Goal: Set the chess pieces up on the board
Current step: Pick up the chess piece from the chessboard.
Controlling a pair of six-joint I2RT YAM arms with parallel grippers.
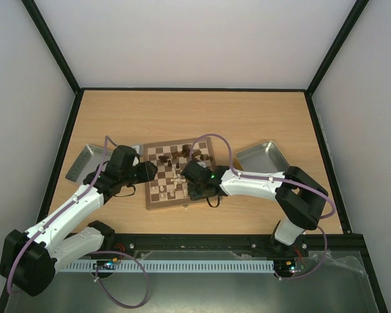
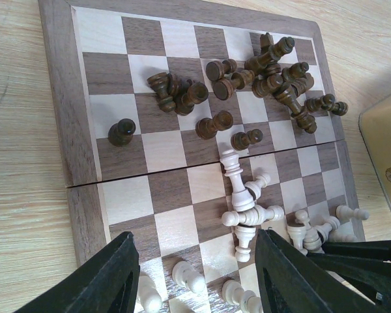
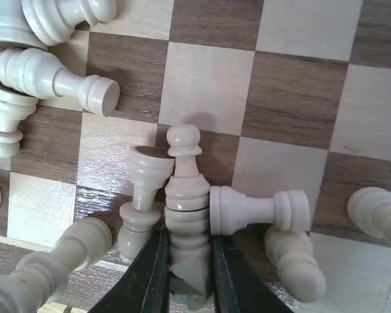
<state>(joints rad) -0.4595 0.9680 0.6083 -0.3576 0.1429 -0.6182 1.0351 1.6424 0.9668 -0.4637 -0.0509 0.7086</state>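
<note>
Setup looks barely begun: pale cream wooden chess pieces (image 2: 244,215) and dark brown wooden chess pieces (image 2: 274,75) lie jumbled on the square checkered wooden board (image 2: 55,98). The right claw (image 3: 187,251) pinches a cream knob-topped piece (image 3: 184,195). The left claw (image 2: 199,270) hangs spread. Next, I judge: lift it clear of touching neighbours and stand it upright.

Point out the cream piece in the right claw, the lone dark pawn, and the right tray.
gripped cream piece (image 3: 185,199): right wrist view, ribbed body.
lone dark pawn (image 2: 122,132): left wrist view, middle.
right tray (image 1: 260,157): top external view, bare floor.
</note>
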